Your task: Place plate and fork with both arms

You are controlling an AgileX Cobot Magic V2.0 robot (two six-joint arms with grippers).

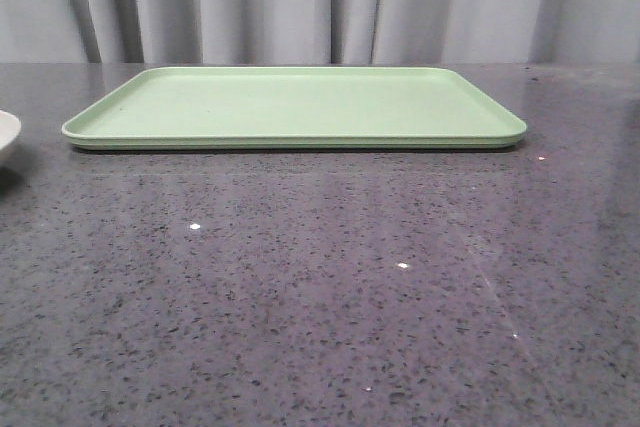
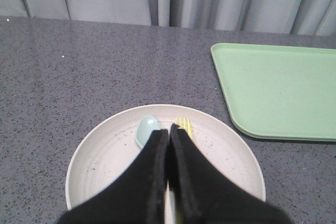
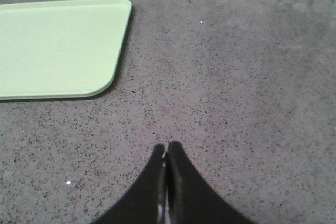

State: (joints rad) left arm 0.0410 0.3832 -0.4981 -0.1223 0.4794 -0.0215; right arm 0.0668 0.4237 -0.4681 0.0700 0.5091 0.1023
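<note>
The cream-pink speckled plate [image 2: 105,156] rests on the grey table to the left of the tray; only its rim [image 1: 6,135] shows at the left edge of the front view. On the plate lie the yellow fork [image 2: 184,125] and a pale blue spoon [image 2: 147,129], both mostly hidden behind my left gripper [image 2: 169,129]. That gripper hangs above the plate, shut with nothing between its fingers. My right gripper [image 3: 166,148] is also shut and empty, over bare table to the right of the tray. Neither gripper appears in the front view.
A flat rectangular light-green tray [image 1: 295,107] lies at the back middle of the table; its corners show in the left wrist view [image 2: 278,90] and the right wrist view [image 3: 58,45]. Grey curtains hang behind the speckled grey tabletop [image 1: 320,287].
</note>
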